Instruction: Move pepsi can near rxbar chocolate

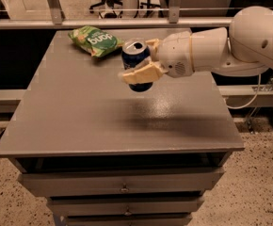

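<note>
The jaws are closed on the can, one finger on its near side and one on its far side. The gripper holds it clear of the table, above the far centre.

Step in hand: carrying. The rxbar is not in view, so the set-down spot cannot be fixed. The next move calls for locating it, then lowering the can upright beside it.

A green bag lies just left of the can at the far edge. Keep clear of it.

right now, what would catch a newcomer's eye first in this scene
The gripper, over the far half of the grey table, holds the pepsi can in its fingers, clear of the surface. A green snack bag lies near the table's back left corner.
</note>
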Controlling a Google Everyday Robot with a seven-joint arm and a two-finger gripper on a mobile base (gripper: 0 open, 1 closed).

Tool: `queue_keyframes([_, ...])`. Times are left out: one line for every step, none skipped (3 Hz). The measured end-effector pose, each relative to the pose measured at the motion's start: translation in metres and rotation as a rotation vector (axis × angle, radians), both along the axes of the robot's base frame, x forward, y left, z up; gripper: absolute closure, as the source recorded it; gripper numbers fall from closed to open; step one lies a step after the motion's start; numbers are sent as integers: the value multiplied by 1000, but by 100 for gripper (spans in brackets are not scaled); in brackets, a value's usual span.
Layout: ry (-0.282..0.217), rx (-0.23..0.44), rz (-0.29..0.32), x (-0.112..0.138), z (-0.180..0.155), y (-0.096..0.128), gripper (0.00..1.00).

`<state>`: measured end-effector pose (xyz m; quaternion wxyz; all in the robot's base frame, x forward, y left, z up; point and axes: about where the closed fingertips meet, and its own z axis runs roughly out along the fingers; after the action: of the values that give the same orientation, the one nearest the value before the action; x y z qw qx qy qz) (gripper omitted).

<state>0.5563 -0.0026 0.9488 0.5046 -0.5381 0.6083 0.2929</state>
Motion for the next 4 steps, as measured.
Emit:
queue_keyframes([-38, 14, -117, 25, 2, -54, 100])
queue_keyframes([-64, 28, -213, 60, -1, -102, 100])
queue_keyframes([-63, 52, -290, 96, -16, -139, 100])
queue_keyframes([-53, 67, -342, 122, -31, -162, 100])
